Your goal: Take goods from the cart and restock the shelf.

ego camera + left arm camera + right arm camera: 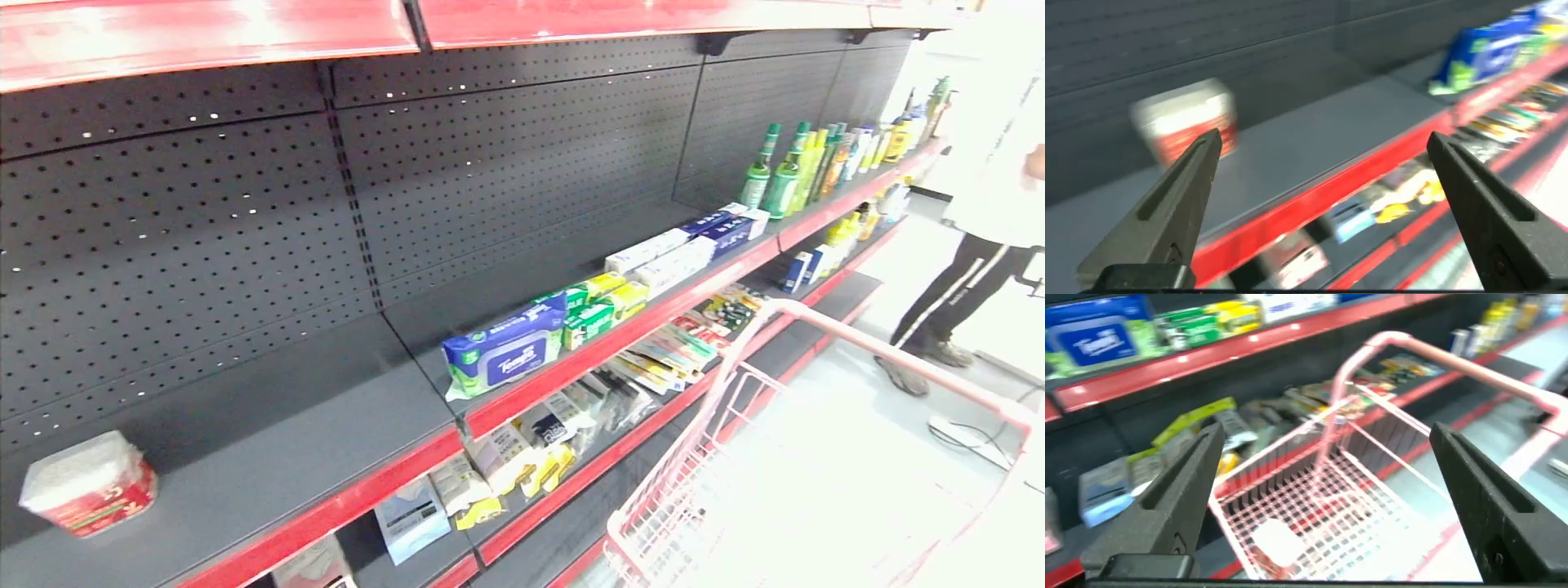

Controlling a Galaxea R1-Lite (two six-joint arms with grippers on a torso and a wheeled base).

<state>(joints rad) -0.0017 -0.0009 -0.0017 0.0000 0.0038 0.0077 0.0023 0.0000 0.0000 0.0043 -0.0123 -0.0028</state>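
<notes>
Cart holds a pale pack, probably soft and light; I'd pinch its middle gently. Right gripper hangs spread wide above it; left gripper gapes toward the shelf.

The head camera looks down along the shelf, with the cart at lower right. The left wrist camera faces the same shelf from nearer; the right wrist camera looks down into the same cart, close.
</notes>
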